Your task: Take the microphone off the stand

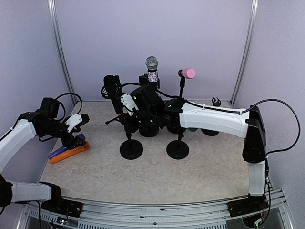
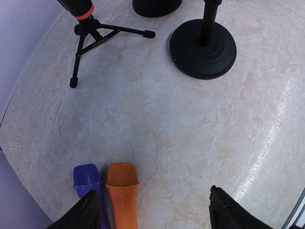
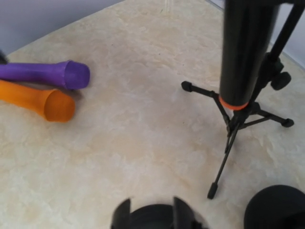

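Left gripper (image 2: 153, 193) spread over orange microphone (image 2: 123, 191) and purple microphone (image 2: 87, 179), loose at 9 o'clock. Right gripper (image 1: 125, 119) state unclear; black microphone (image 1: 113, 88), 11 o'clock, not yet out.

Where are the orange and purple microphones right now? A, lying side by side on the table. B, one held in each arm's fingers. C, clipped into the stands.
A: the orange microphone and the purple microphone lie next to each other, flat on the table.
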Tool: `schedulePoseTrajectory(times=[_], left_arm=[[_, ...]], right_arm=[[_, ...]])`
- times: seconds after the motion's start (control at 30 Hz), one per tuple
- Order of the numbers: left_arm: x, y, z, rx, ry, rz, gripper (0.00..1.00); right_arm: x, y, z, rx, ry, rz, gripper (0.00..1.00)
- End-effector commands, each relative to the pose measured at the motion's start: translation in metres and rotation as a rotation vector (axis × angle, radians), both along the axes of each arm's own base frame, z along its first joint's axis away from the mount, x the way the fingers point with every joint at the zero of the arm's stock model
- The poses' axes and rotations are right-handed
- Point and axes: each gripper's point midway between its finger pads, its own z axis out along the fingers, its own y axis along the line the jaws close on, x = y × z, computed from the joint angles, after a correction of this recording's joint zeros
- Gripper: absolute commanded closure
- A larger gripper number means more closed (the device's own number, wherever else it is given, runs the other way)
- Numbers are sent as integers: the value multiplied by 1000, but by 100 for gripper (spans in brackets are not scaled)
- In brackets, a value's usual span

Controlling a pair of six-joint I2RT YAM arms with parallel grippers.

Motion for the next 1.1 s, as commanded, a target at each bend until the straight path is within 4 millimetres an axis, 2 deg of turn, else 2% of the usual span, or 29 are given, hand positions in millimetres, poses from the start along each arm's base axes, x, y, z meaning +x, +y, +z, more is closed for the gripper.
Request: schedulePoseTrajectory(times=[0.0,0.13,0.17,0.3,0.33,0.43,0.53,0.7,0.83,0.93,1.07], left_arm=[[2,-18,13,-49,11,-10,24],[1,-24,15,-44,16,-26,24],[1,-25,16,-43,16,-30,24],[2,-27,18,-48,18,-33,24],[1,-28,19,-52,20,-36,23],[0,-32,18,-58,30,-42,18],[-1,-35,16,-54,37,-51,18],[-2,-35,13,-44,48,-54,18],[-3,-35,13,-36,49,-57,18],[-2,-35,15,-31,44,-60,18],[-2,-37,16,-32,50,-67,18]], right_arm=[[-34,-10,61,109,-70,-19,100],[-58,-36,86,152,-64,-42,100],[-63,-45,85,150,-54,-50,100],[-88,-87,97,188,-16,-80,100],[-96,-101,106,210,-11,-84,100],[-116,-130,107,216,34,-84,100],[-131,-160,109,228,70,-108,100],[-143,-211,112,257,117,-181,100],[-150,-246,126,280,126,-220,100],[-150,-268,134,260,115,-264,100],[-141,-295,134,183,72,-371,100]])
